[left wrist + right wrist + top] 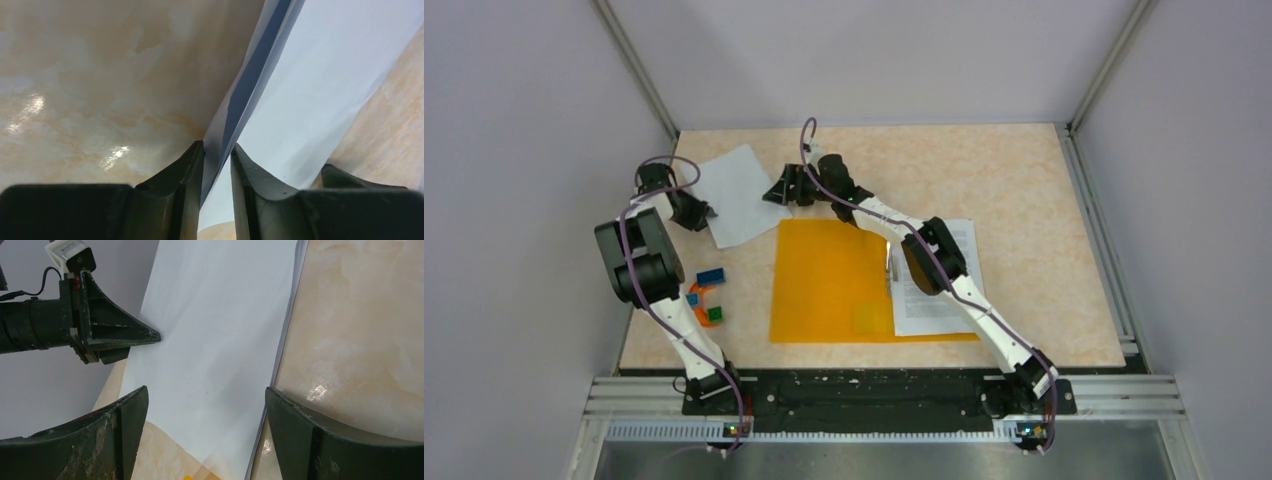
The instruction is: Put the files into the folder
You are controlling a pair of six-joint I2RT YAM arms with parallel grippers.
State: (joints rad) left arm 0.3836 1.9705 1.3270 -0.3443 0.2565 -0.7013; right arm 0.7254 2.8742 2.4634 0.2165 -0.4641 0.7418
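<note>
About to pinch edge of blank sheet (pixel 310 90) in left gripper (pixel 217 146), probably for carrying to the folder (pixel 824 280); hovering right gripper (pixel 206 392) wide open, empty.

Robot lab test cell, not a home or office. Left arm (pixel 639 262) and right arm (pixel 969 300) are bolted to an aluminium rail (pixel 1124 392) at the near edge of a marble-look worktop (pixel 1024 180). Plain grey panel walls (pixel 874 60) box it in, with bare metal frame posts (pixel 636 70) at the back corners. Purple cables (pixel 807 130) run along the arms. On the worktop: orange folder (pixel 824 280), blank sheet (pixel 739 190), printed sheet (pixel 919 310), toy blocks (pixel 712 277).
</note>
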